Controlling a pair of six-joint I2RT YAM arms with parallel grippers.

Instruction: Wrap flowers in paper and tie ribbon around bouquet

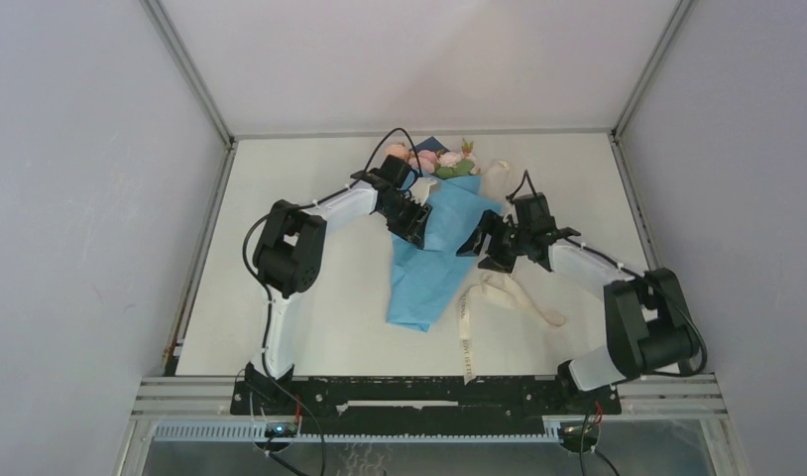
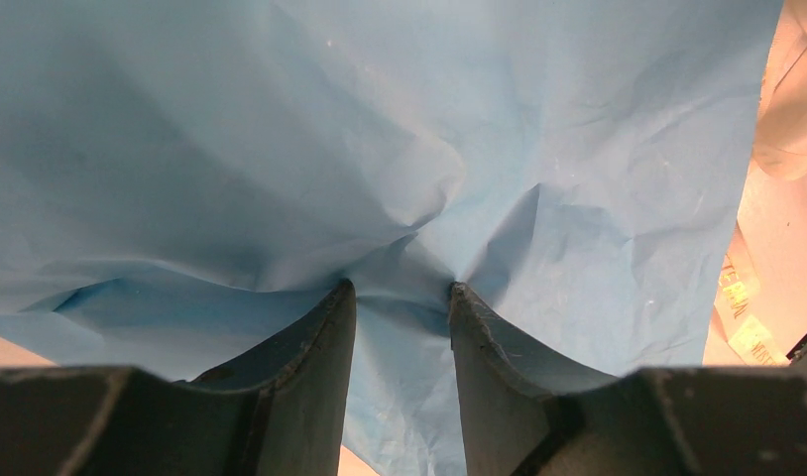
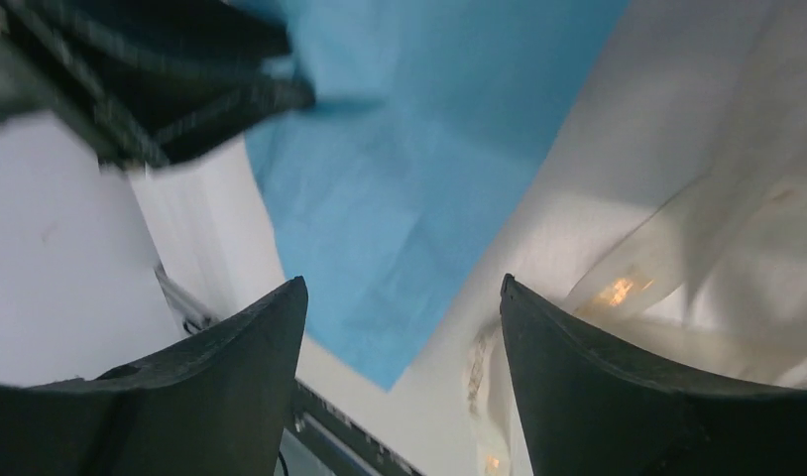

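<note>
Wrapped bouquet [image 1: 427,283] lies mid-bench, left end effector [image 2: 402,297] pinching its wrap, right end effector [image 3: 402,290] spread wide.

Bouquet is a long cone with its narrow tip toward the arms. The flowers [image 1: 441,161], pale pink and peach blooms with green leaves, sit at the far end, and a dark navy corner shows behind them. The paper [image 2: 281,149] is thin, matte and light blue, with soft creases. A puckered fold is caught between the left fingers at the cone's left edge. The right end effector is at the cone's right edge with nothing between its jaws. The ribbon [image 1: 466,337], a narrow cream strip with dark lettering, lies looped and loose on the white bench [image 1: 310,327], beside the cone's lower right.
</note>
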